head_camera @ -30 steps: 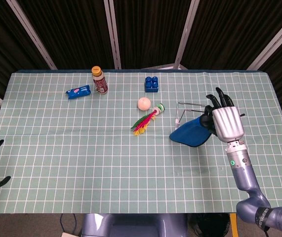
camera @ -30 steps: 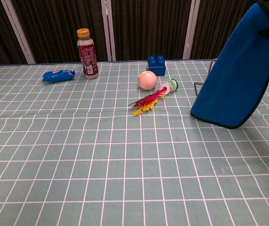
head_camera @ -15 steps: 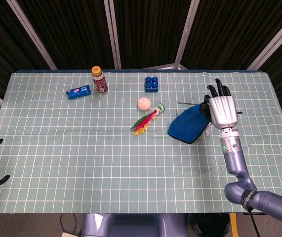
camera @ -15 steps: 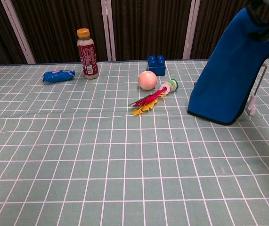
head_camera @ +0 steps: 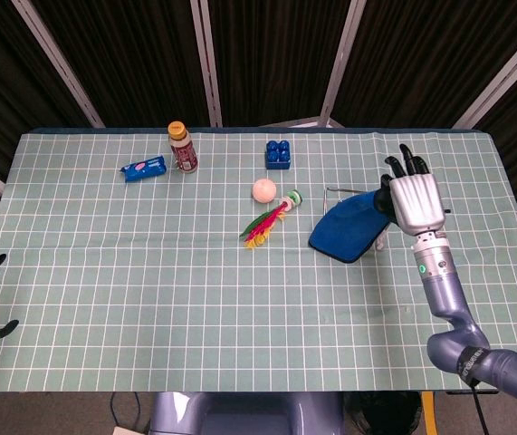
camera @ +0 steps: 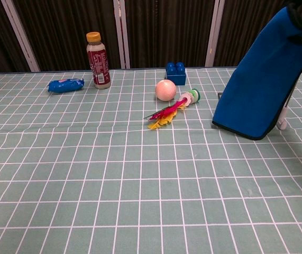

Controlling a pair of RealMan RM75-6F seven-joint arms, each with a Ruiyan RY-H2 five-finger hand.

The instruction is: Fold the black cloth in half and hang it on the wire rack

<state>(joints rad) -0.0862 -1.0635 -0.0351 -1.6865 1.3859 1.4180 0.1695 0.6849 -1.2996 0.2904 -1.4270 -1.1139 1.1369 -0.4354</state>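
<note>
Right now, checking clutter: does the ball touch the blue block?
Apart. In the head view, tablecloth shows between the ball and the block.

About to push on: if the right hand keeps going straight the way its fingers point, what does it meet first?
Probably nothing: the right hand, holding the blue cloth, points toward the table's far edge, bare cover ahead. The wire rack sits leftward, though depth is unclear.

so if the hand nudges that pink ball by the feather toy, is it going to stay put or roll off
The pink ball would probably roll: it looks round and smooth and sits free on the flat table. The feather toy beside it might stop it on that side. It looks light, though that cannot be confirmed.
</note>
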